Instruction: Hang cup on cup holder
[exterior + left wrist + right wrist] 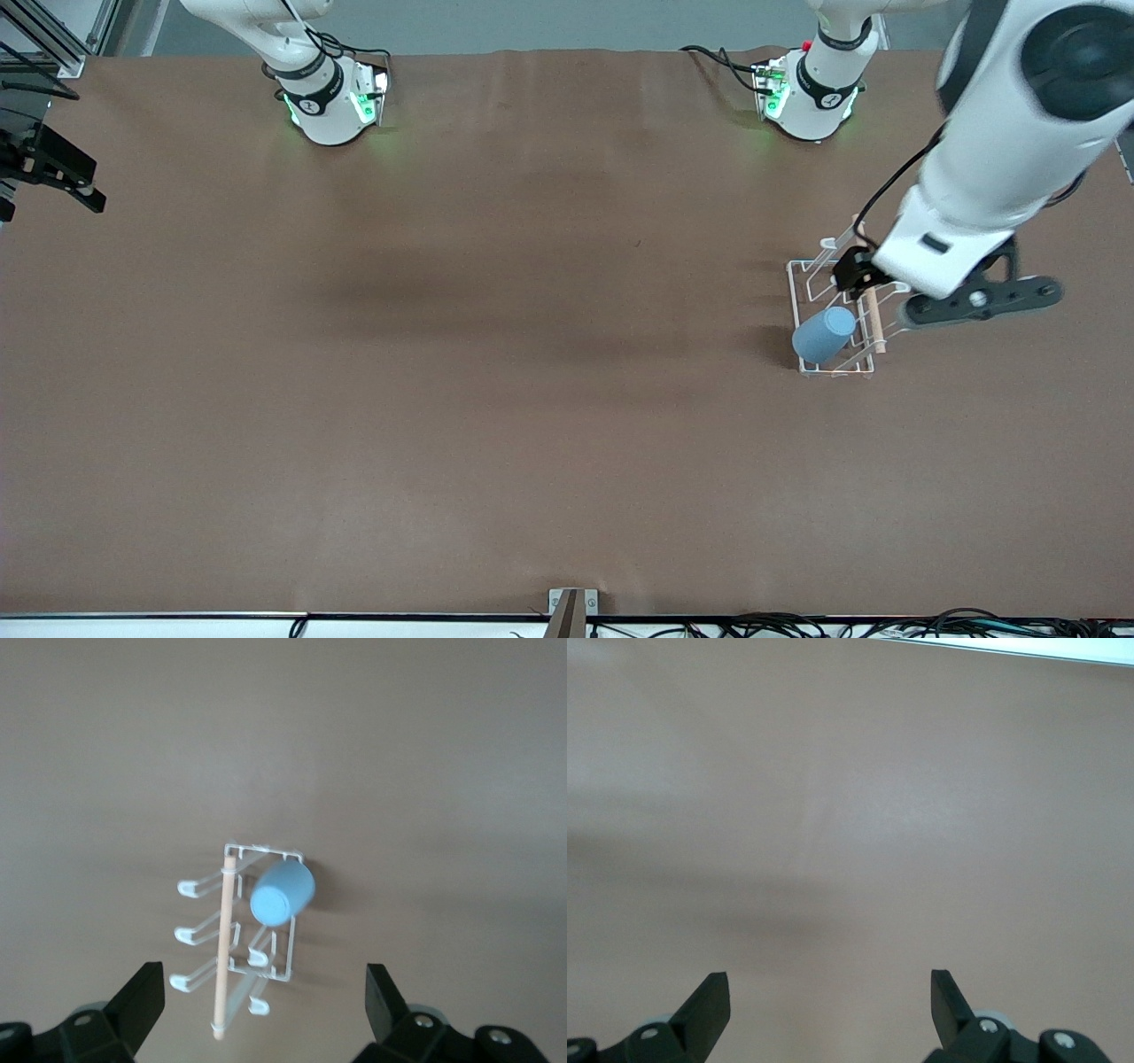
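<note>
Spread wide and empty, the left gripper (pixel 266 1005) is held in the air over the cup holder (pixel 837 319) at the left arm's end of the bench (pixel 496 354). The cup (pixel 824 334) is seen tipped over a prong at the holder's end nearer the front camera. Hanging is judged done; only a clear retreat upward is called for. The right gripper (pixel 830 1005), also open and empty, waits over bare bench.
</note>
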You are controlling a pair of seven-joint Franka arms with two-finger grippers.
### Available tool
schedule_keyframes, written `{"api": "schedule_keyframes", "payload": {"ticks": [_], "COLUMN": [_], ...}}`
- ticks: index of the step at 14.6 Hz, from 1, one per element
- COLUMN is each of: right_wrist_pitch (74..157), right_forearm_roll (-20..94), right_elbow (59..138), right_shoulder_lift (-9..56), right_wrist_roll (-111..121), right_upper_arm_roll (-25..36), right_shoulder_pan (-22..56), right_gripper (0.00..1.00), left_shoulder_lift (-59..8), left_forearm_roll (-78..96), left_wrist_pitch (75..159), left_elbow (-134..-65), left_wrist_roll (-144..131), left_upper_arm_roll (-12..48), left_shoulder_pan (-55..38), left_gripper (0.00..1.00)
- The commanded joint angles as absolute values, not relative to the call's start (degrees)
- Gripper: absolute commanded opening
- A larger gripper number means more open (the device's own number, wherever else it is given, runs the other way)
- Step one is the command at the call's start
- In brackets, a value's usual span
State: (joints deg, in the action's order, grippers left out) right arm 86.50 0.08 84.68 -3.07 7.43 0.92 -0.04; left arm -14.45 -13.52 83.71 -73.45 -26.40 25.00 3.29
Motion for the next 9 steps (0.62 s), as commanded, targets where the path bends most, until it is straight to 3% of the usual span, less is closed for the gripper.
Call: {"api": "schedule_keyframes", "payload": {"ticks": [1, 4, 9], "right_wrist_pitch": [86.40, 86.57, 86.48], "right_forearm_roll": [0.88, 0.79, 0.88], "right_elbow": [84.99, 84.99, 84.99], "right_shoulder_lift": [-3.34, -3.34, -3.34], "right_wrist_roll": [7.65, 7.65, 7.65], "right_upper_arm_roll": [0.88, 0.88, 0.97], "right_shoulder_pan": [-0.18, -0.35, -0.53], "right_gripper": [1.00, 1.00, 1.00], "left_shoulder_lift": [-5.65, 0.07, 8.25], "left_forearm_roll": [-5.39, -1.50, -1.49], "left_wrist_pitch": [85.52, 86.30, 91.49], "left_elbow": [-81.46, -86.82, -97.64], "left_wrist_roll": [-20.42, -12.58, -10.47], "left_upper_arm_roll": [18.13, 12.31, 11.87], "left_shoulder_pan": [4.22, 4.04, 4.04], "left_gripper": [1.00, 1.00, 1.00]}}
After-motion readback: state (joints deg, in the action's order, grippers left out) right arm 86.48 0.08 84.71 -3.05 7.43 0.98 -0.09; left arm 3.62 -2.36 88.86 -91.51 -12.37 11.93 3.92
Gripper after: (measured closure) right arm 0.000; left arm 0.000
